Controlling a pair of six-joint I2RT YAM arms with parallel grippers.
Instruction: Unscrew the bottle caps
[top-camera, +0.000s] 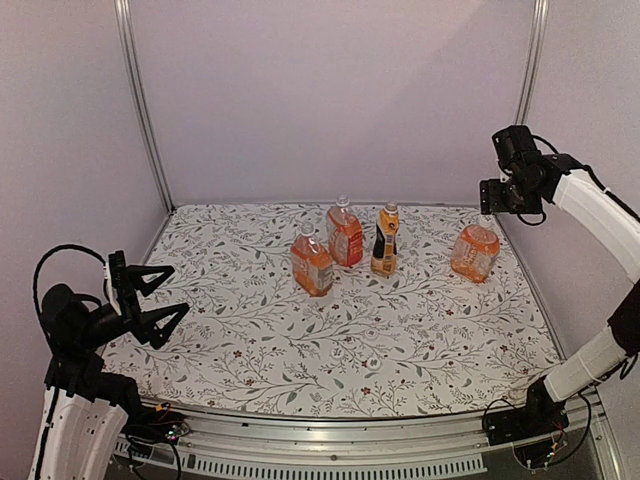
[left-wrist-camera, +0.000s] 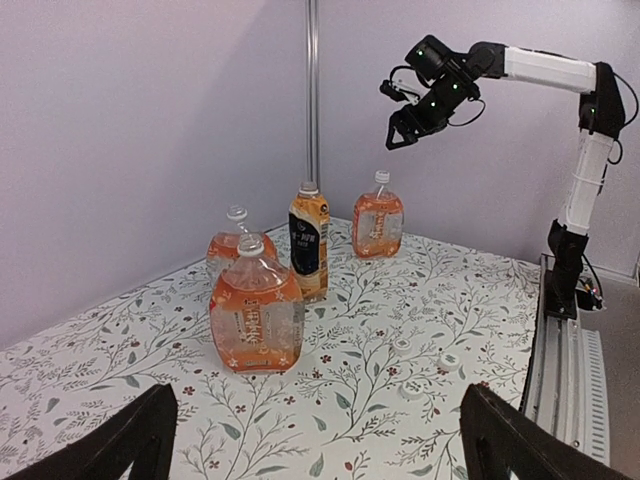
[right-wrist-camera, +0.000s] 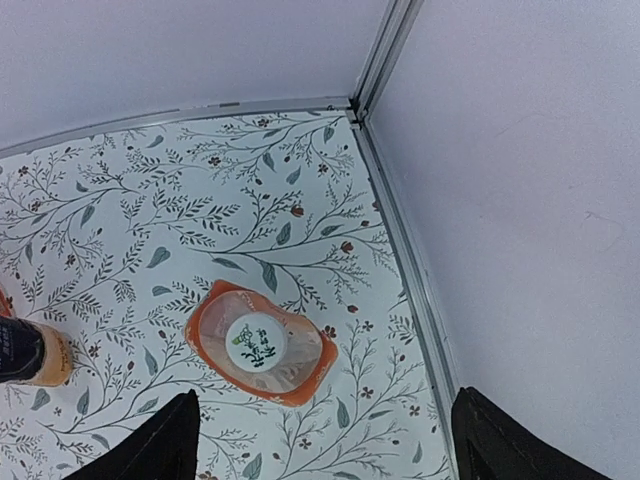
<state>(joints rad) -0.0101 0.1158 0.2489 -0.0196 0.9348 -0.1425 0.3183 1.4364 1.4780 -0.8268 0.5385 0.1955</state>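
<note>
While high over the rightmost bottle (top-camera: 475, 252), right hand (left-wrist-camera: 395, 115) (fingers spread) downward-facing.

4 orange bottles (top-camera: 345, 235) stand upright.

Three bottles (top-camera: 345, 235) cluster at the far middle of the desk (top-camera: 300, 350), a fourth bottle (top-camera: 475, 252) standing well apart to their right.

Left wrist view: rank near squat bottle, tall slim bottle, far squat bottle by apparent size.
1. near squat bottle
2. tall slim bottle
3. far squat bottle, close to 2
Camera nearness inflates 1; the squat ones may really match.
</note>
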